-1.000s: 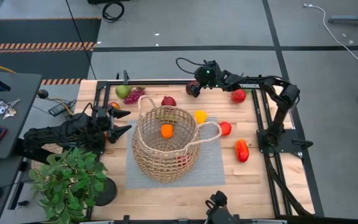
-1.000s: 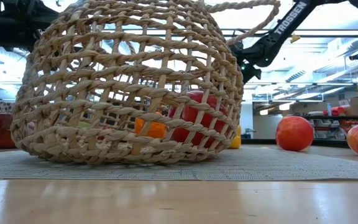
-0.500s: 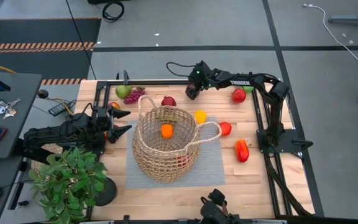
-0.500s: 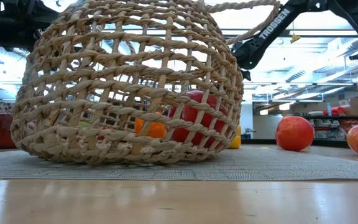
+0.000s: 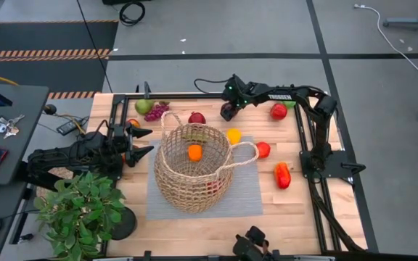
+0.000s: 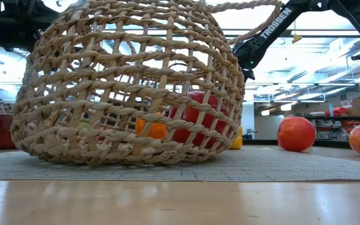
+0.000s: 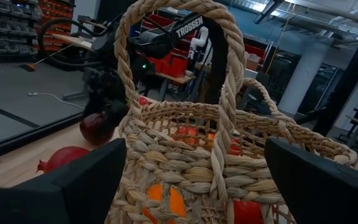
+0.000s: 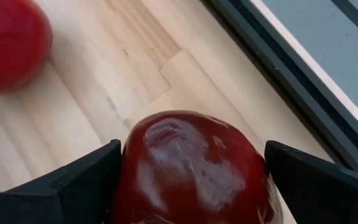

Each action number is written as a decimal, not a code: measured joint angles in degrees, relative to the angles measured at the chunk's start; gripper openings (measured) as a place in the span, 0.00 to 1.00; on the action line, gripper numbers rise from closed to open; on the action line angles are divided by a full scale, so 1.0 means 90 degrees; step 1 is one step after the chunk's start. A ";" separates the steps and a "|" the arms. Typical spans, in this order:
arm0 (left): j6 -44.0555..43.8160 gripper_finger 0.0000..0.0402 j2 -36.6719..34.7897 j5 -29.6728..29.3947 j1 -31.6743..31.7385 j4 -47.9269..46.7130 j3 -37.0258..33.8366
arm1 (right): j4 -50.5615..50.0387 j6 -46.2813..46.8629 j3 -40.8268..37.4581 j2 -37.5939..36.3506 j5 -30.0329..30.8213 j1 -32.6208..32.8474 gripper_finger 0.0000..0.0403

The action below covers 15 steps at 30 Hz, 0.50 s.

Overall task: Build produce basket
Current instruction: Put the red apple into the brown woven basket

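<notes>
Right hand [image 8: 185, 186] | open around dark maroon fruit [image 8: 191, 165] between its fingers | beside far table edge [image 5: 194, 95]

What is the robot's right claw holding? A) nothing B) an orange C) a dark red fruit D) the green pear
A: the right gripper holds nothing yet, still open with a shiny dark red fruit filling the space between its fingers, above the wooden table, away from the basket.

Right arm stretches along the far tabletop edge, its gripper [image 5: 228, 110] with fingers [image 8: 73, 186] open around something; left gripper [image 5: 141, 141] waits at the left, fingers [image 7: 73, 186] spread
</notes>
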 joint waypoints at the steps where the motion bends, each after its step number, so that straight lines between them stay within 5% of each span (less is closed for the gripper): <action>1: 0.0002 0.97 0.0000 0.0001 0.0000 0.0001 0.0000 | -0.0023 -0.0013 0.0000 0.0000 0.0000 -0.0002 0.98; 15: 0.0001 0.97 0.0000 0.0001 0.0000 -0.0001 0.0000 | -0.0234 -0.0039 -0.0005 -0.0106 -0.0287 0.0003 0.85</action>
